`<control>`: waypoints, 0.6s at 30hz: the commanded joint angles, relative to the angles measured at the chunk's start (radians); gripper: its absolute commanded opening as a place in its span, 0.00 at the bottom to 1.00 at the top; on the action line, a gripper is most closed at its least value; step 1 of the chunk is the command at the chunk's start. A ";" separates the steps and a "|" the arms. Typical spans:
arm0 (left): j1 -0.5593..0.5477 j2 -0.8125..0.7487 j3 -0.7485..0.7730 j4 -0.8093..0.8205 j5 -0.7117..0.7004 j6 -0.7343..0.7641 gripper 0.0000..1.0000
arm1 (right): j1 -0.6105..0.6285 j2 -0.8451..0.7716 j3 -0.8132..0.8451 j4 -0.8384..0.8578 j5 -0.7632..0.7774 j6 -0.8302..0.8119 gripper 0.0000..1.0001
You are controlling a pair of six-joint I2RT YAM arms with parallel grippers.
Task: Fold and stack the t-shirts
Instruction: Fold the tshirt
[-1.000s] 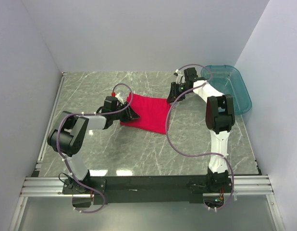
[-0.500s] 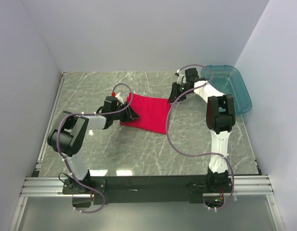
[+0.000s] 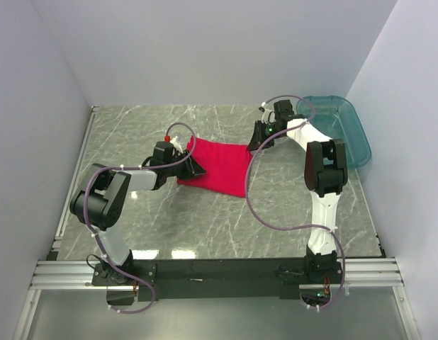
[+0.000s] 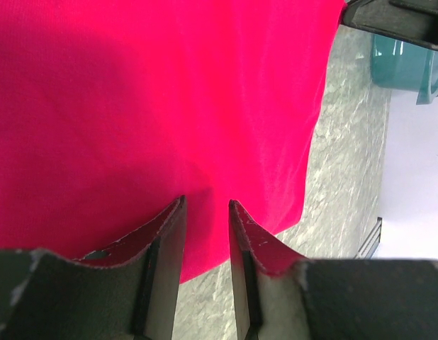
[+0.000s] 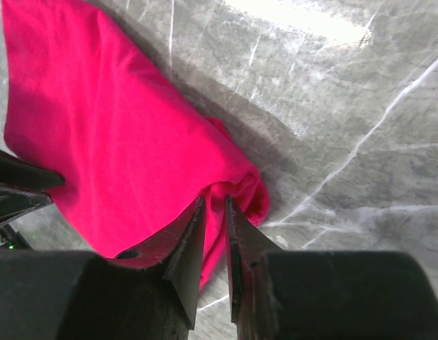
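Overhead view faces down; both close wrist views share the t-shirt [image 3: 215, 166].

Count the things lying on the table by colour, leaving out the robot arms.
red t-shirt: 1
teal tub: 1
Total: 2

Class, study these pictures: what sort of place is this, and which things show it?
Most likely a robotics lab test cell: two robot arms bolted to a metal rail, plain white walls boxing in a marble-patterned table, with a red t-shirt and a teal tub on it.
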 commanded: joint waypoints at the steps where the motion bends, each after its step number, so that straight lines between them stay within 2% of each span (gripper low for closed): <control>1: -0.005 -0.005 0.035 0.014 0.015 0.009 0.36 | -0.003 -0.016 0.008 0.021 -0.037 0.012 0.22; 6: -0.005 -0.010 0.029 0.011 0.012 0.012 0.36 | -0.003 -0.013 0.005 0.019 -0.029 0.017 0.10; 8: -0.005 -0.008 0.026 0.013 0.011 0.012 0.36 | -0.004 -0.016 0.000 0.019 -0.011 0.017 0.00; 18: -0.005 -0.016 0.009 0.011 -0.026 0.006 0.35 | -0.049 -0.082 -0.083 0.054 0.067 0.012 0.00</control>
